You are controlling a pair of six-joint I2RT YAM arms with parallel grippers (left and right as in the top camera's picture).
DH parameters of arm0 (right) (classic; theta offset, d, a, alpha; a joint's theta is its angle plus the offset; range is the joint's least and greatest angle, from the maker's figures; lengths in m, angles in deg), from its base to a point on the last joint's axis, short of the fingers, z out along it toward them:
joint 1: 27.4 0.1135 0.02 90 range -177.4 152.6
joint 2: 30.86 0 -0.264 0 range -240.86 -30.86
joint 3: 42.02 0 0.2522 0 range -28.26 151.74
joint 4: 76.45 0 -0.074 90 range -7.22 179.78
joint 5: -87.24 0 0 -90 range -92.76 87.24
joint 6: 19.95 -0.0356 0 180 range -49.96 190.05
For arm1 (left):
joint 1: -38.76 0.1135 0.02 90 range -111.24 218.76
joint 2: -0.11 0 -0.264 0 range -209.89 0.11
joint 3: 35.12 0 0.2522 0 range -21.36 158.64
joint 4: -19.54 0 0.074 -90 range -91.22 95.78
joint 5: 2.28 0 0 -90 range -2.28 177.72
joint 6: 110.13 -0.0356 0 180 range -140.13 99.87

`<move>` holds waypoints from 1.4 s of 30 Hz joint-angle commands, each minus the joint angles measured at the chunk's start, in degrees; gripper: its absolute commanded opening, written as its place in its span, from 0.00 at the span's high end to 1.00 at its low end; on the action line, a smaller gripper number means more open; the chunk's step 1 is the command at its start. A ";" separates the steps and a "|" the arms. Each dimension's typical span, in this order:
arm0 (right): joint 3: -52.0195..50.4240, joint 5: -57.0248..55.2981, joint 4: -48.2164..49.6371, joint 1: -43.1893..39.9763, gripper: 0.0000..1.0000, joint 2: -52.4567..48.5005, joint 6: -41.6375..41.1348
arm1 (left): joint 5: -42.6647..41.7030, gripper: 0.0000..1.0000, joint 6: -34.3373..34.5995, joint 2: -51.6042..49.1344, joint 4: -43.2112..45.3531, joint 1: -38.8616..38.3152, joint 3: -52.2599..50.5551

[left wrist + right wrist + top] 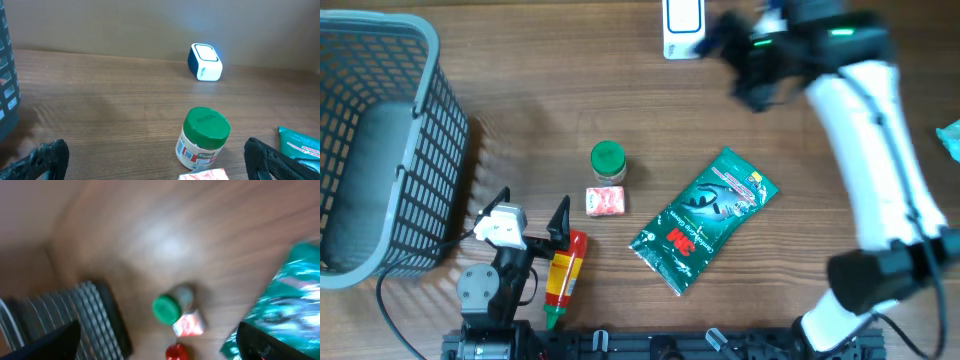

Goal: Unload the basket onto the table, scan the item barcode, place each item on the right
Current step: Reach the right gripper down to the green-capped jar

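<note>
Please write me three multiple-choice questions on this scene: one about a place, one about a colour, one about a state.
1. Where is the scanner?
A in the basket
B on the table, beyond the jar
C on the pouch

2. What colour is the jar's lid?
A red
B white
C green

3. The left gripper is:
A open, empty
B shut on the bottle
C shut on the jar

Answers: B, the left wrist view shows it behind the jar; C, the lid is plainly green; A, its fingers stand wide apart with nothing between.

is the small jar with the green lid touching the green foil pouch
Apart. The overhead view shows bare wooden table between the green-lidded jar and the green foil pouch.
</note>
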 commanded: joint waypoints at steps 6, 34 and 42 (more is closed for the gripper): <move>-0.33 2.19 1.27 11.80 0.00 -12.37 -17.99 | 0.57 0.00 -1.14 0.13 -0.42 -0.22 -0.11; -2.73 -2.47 3.37 18.95 0.00 -18.40 -40.24 | 0.57 0.00 -1.14 0.13 -0.42 -0.22 -0.11; -10.47 -3.61 14.08 19.52 0.01 -18.40 -40.17 | 0.57 0.00 -1.14 0.13 -0.42 -0.22 -0.11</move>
